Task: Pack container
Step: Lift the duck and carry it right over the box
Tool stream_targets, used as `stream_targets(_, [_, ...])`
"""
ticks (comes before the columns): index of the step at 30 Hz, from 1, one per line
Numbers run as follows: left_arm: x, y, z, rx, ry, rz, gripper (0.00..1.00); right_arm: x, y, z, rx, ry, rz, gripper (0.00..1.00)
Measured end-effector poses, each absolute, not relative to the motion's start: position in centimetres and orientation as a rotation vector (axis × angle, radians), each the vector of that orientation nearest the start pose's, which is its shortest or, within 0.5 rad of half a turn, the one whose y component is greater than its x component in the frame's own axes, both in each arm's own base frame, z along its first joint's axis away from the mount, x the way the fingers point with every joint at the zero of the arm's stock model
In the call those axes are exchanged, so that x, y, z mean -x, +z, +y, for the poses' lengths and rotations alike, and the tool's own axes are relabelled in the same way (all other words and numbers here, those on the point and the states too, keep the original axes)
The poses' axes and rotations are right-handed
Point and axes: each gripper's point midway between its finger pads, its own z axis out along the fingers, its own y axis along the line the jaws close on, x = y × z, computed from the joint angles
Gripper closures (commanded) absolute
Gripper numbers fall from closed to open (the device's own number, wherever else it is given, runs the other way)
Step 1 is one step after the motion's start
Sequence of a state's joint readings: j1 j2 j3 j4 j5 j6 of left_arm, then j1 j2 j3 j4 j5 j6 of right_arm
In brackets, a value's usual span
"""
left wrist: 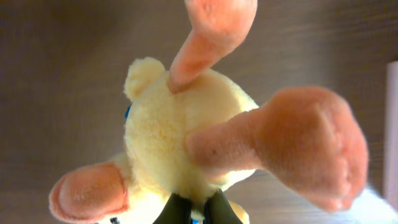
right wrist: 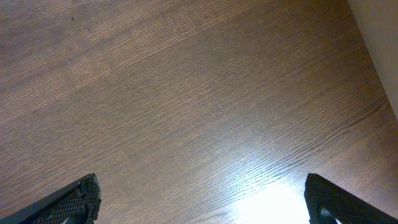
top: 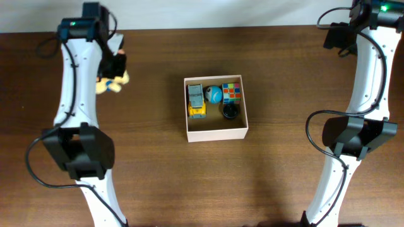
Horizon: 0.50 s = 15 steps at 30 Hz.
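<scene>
My left gripper [left wrist: 198, 213] is pinched tight on a plush toy [left wrist: 186, 143], a pale yellow animal with pink limbs. My two dark fingers [left wrist: 177, 213] bite into its soft body at the bottom of the left wrist view, almost touching each other through the fabric. From overhead the plush toy [top: 112, 83] hangs under my left gripper [top: 117, 68], far out on the left of the brown bench [top: 284, 176]. It is clear of the wood.

The container [top: 218, 133] rests in the middle of the bench, well apart from the plush toy and to its right. It is square, with white walls and a tan inside. Along its far side lie a yellow and grey toy truck [top: 196, 101], a blue and white ball [top: 214, 94] and a colour cube [top: 232, 92]. A small black round thing [top: 230, 111] lies just in front of the cube. The near edge of the floor is bare.

My right gripper [right wrist: 199, 205] hangs over bare wood at the far right, its fingers [right wrist: 69, 202] spread wide apart and holding nothing.
</scene>
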State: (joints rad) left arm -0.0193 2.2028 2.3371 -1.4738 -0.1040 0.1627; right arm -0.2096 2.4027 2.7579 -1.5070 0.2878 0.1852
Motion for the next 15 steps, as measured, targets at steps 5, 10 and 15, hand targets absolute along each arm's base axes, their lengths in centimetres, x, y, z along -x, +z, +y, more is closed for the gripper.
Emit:
stream_targets(5, [-47.3,20.5,-4.1,-0.332,0.148,2.816,0.98,-50.0,21.5,-15.6,-0.611,-0.398,2.631,0.01])
stream_targets(10, [-46.3,20.9,-9.5,-0.389,0.106,2.805,0.98,-50.0,21.5,-15.6,-0.611,-0.398,2.631,0.01])
stream_targets(15, [-44.5,20.8,-14.3,-0.477,0.076,2.808,0.98,-50.0,21.5,-15.6,-0.610,-0.398,2.632,0.01])
